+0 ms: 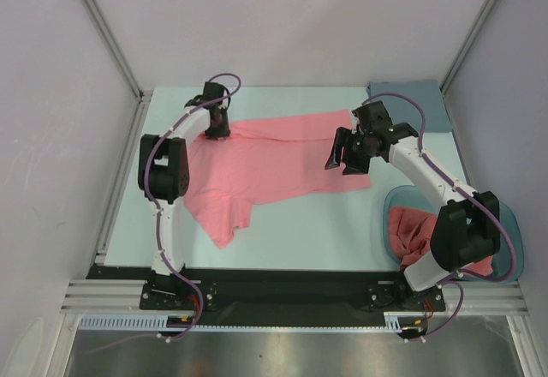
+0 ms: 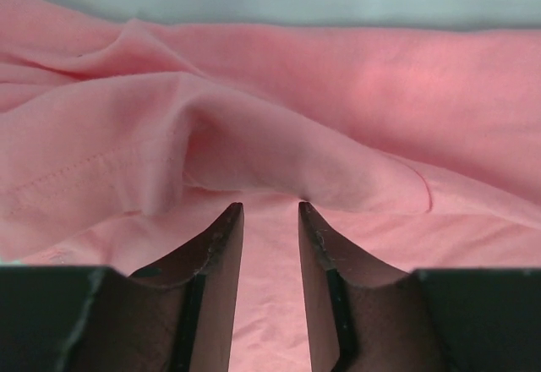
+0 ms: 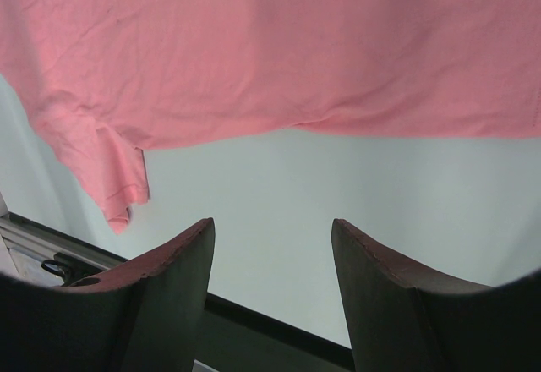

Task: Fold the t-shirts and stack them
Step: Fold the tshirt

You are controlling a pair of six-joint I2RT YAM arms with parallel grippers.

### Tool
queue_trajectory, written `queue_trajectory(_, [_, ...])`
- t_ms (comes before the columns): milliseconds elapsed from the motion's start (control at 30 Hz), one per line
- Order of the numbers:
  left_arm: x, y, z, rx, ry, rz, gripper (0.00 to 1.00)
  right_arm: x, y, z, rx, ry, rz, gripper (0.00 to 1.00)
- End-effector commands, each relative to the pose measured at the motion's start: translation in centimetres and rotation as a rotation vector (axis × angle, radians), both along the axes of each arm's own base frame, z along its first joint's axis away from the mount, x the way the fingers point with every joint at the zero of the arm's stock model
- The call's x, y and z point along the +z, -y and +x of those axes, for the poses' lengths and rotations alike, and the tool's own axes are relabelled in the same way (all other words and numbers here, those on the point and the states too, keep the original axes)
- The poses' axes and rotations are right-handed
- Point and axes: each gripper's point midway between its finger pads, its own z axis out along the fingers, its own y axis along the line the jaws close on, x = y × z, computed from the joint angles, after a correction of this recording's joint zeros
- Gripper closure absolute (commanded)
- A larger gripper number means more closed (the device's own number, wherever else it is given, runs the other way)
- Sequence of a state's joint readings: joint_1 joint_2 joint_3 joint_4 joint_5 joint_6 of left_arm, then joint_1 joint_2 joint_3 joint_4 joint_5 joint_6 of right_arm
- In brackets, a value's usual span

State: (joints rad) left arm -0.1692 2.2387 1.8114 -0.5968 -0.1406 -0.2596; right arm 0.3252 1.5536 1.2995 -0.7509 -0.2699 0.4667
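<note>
A salmon-pink t-shirt (image 1: 282,163) lies spread across the middle of the table, one sleeve pointing toward the near edge. My left gripper (image 1: 219,127) is down at the shirt's far left corner. In the left wrist view its jaws (image 2: 270,207) stand a narrow gap apart over the fabric (image 2: 338,110), with a raised fold just beyond the tips and nothing pinched between them. My right gripper (image 1: 344,166) hovers over the shirt's right edge. Its jaws (image 3: 272,224) are wide open and empty above bare table, with the t-shirt's hem (image 3: 296,51) ahead. A second t-shirt (image 1: 409,231) lies crumpled in the tub.
The teal translucent tub (image 1: 383,218) stands at the near right, partly hidden behind the right arm. A grey-blue cloth (image 1: 415,103) lies flat at the far right corner. White walls enclose the table on three sides, and a black strip runs along its near edge.
</note>
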Motion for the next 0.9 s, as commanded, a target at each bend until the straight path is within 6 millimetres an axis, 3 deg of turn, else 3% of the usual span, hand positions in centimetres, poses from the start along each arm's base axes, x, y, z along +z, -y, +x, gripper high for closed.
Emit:
queue_trajectory(0, [0.3,-1.0,1.8,0.009,0.041,0.026,0.62,1.2,-0.1,0.4,0.010,0.032,-0.002,0.36])
queue_trajectory(233, [1.0,-1.5,3.7,-0.003,0.075,0.035,0.60,1.1,0.0,0.3,0.007,0.028,-0.008,0.36])
queue_trajectory(467, [0.3,-0.9,4.1,-0.015,0.060,0.009,0.61,1.0,0.0,0.3,0.006,0.023,-0.008,0.36])
queue_trajectory(767, [0.5,-0.7,4.1,-0.018,0.060,-0.002,0.69,0.9,-0.2,0.3,0.010,0.022,-0.009,0.36])
queue_trajectory(867, [-0.1,-0.7,4.0,-0.015,0.042,-0.006,0.79,1.1,-0.2,0.5,0.010,0.025,-0.006,0.36])
